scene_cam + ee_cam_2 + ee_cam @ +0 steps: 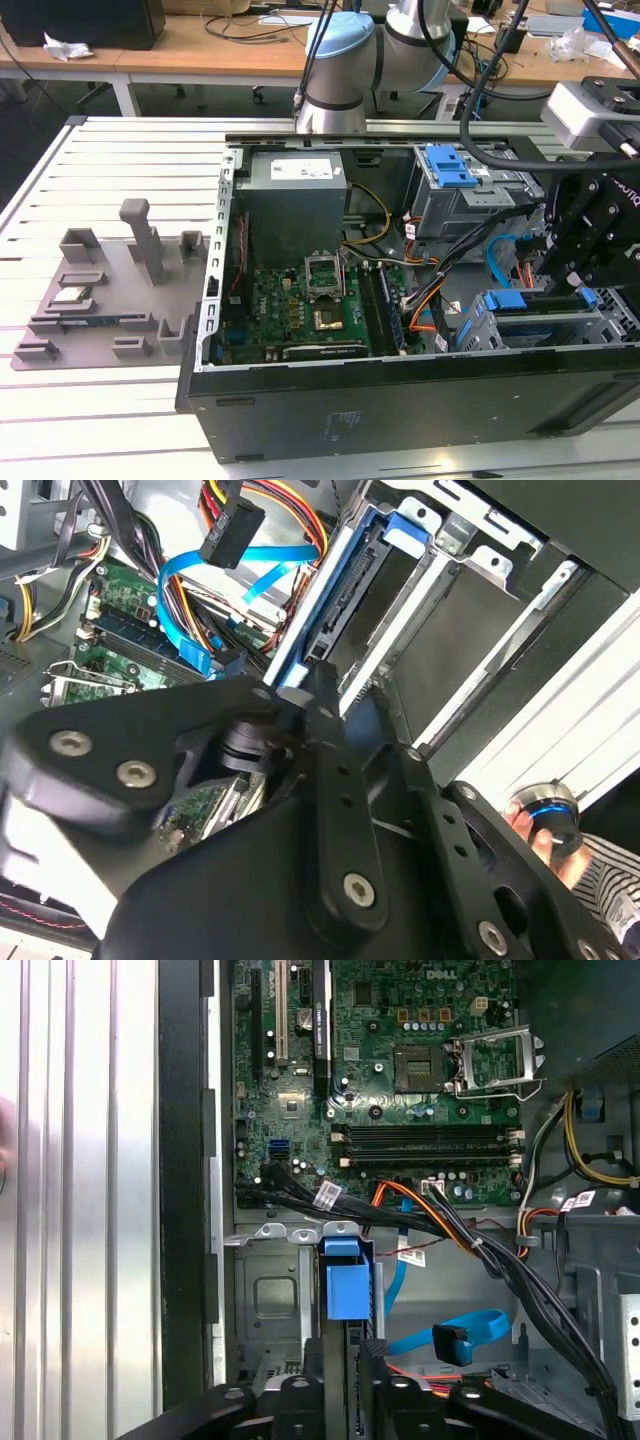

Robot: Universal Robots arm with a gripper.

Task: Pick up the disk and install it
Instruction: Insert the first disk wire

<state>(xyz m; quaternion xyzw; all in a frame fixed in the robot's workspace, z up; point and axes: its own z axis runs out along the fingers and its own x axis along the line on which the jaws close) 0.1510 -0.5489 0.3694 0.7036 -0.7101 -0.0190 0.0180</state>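
The black gripper (345, 1360) is held part open over the flat silver disk in its bright blue plastic frame (346, 1290), which sits in the grey metal cage (262, 1300) beside the green board (400, 1080); it seems to need one gentle, straight push.

An open computer case (400, 400) lies on a slatted white counter (100, 420). Inside it, a green motherboard (290, 310) carries an empty processor socket (325, 272) and dark memory slots (425, 1145). A grey power supply (297, 195) sits beside the board, and a grey metal drive cage (470, 195) topped by a blue latch (448, 165) stands further toward the exterior view's right. Orange and black cables (440, 1215) and a flat blue data cable (450, 1332) trail across the case floor. On the counter toward the exterior view's left rests a grey parts fixture (110, 300) holding a small square silver chip (70, 294).
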